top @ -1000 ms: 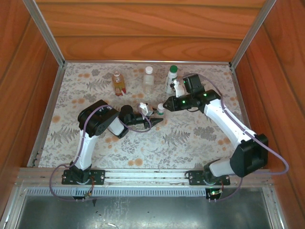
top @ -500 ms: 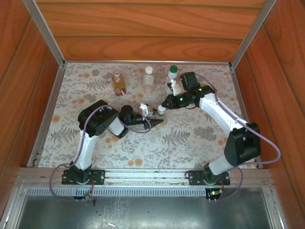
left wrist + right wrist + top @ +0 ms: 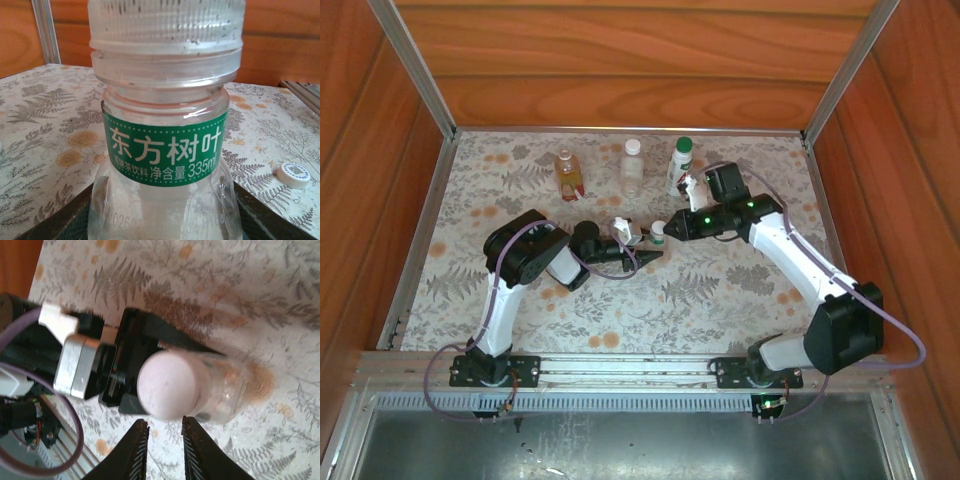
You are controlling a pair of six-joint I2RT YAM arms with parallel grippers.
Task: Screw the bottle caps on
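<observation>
Midway through capping: clamps the small clear bottle (image 3: pixel 165 150) low in the left gripper (image 3: pixel 650 256), upright at table (image 3: pixel 720 290) centre, white cap (image 3: pixel 167 385) seated on top. Hovers the right gripper (image 3: pixel 164 426) just beside that cap, narrowly parted and empty. Next, likely: spread wider, straddle the cap, pinch, twist.

My table (image 3: pixel 470 290) has a fern-and-flower print top, boxed in by warm wood walls (image 3: pixel 640 60) at top, left and right. Metal posts (image 3: pixel 413 65) run from the upper corners, and there's a grey tray (image 3: pixel 620 440) along the bottom.
</observation>
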